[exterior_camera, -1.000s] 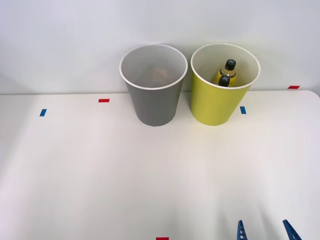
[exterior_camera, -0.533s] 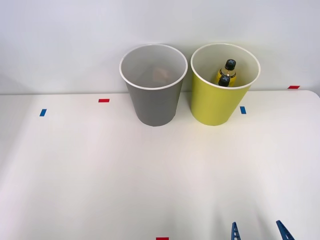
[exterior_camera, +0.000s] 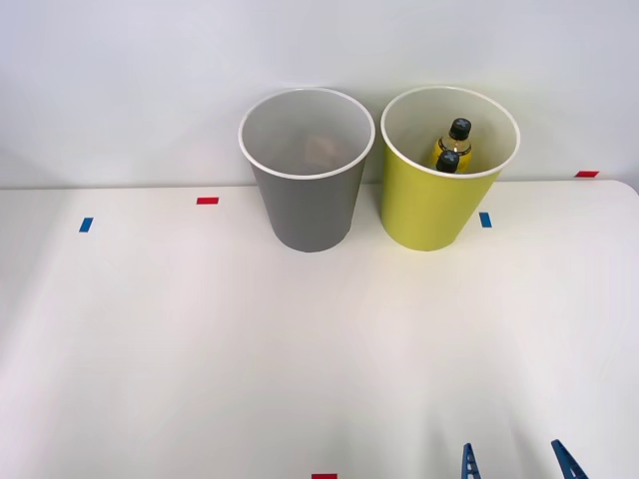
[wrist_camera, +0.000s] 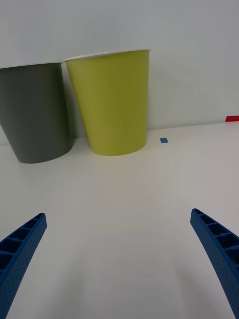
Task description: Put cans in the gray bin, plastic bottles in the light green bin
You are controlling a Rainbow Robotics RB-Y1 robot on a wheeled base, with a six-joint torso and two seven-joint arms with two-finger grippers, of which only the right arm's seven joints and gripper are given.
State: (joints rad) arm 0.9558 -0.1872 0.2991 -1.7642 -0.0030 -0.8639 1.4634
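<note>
Bottles (exterior_camera: 454, 146) with black caps stand inside the yellow-green bin (exterior_camera: 429, 205).

The front camera looks down from above; the wrist camera sits low, facing far. Both share the gray bin (exterior_camera: 307, 170) (wrist_camera: 35, 114) and green bin (exterior_camera: 439, 195) (wrist_camera: 112, 102).

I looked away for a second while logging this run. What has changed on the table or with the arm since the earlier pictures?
Only the right hand moved: its open blue fingers slid a little toward the robot's left along the near edge of the front view, then settled. It holds nothing. The gray bin, the light green bin and the two plastic bottles inside the green one stayed where they were.
</note>
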